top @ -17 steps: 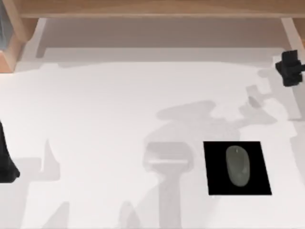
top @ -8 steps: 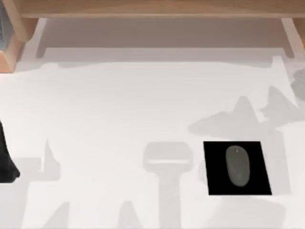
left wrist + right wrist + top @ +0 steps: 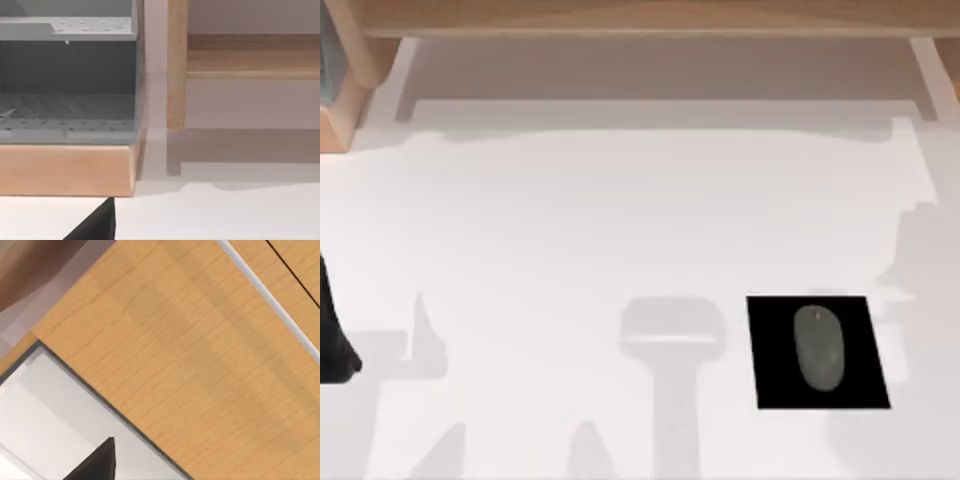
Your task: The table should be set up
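- The tabletop [image 3: 570,230] is the broad white surface spread under my top camera, its long axis running from the top view's left to its right, lying flat.
- Along its far edge runs a wooden shelf frame [image 3: 640,18], with a light wooden upright [image 3: 176,65] seen from my left wrist camera standing on the far part of the tabletop.
- A black pad [image 3: 772,385] lies flat on the tabletop in the near right part, its edges roughly square to the tabletop, slightly skewed.
- A grey mouse [image 3: 818,346] sits on that pad, near its middle, long axis running near-to-far, a touch tilted.
- My left arm [image 3: 334,345] is parked at the left edge of the top view, a dark shape over the near left of the tabletop, well apart from the pad and mouse.
- From the left wrist camera I see a grey perforated rack [image 3: 67,75] on a wooden base [image 3: 65,170], at the tabletop's far left corner; a dark tip of the left gripper [image 3: 97,225] shows at the frame's edge, and I cannot tell how its jaws stand.
- My right wrist camera faces wood-grain panelling [image 3: 200,355] with a pale strip; a dark tip of the right gripper [image 3: 97,465] shows, jaws' state I cannot tell.
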Motion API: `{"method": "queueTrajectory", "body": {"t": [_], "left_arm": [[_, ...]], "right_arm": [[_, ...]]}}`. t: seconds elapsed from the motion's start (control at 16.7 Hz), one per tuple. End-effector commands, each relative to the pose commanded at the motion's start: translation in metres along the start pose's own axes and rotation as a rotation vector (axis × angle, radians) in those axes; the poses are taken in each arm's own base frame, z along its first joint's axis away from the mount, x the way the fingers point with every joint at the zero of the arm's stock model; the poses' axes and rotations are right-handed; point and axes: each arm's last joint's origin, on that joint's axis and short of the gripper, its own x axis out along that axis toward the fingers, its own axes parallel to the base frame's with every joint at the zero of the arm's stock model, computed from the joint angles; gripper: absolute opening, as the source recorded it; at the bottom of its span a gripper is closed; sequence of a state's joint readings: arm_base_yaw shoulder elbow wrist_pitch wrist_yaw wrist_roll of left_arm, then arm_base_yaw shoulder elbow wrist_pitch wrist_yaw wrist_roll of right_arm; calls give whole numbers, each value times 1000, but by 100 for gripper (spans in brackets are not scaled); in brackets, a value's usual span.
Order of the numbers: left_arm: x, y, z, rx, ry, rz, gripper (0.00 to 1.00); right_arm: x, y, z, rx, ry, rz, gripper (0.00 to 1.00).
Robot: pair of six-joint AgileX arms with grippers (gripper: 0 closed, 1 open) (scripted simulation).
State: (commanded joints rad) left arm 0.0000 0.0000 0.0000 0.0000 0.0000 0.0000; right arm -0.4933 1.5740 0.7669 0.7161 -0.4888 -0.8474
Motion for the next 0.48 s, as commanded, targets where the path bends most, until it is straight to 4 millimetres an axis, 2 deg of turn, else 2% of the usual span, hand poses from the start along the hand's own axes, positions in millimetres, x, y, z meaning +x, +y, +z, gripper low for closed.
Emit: {"method": "queueTrajectory", "body": {"t": [0.48], "left_arm": [[0, 0, 0, 0, 0, 0, 100]], "right_arm": [[-32, -5, -46, -328, 30, -165, 100]]}}
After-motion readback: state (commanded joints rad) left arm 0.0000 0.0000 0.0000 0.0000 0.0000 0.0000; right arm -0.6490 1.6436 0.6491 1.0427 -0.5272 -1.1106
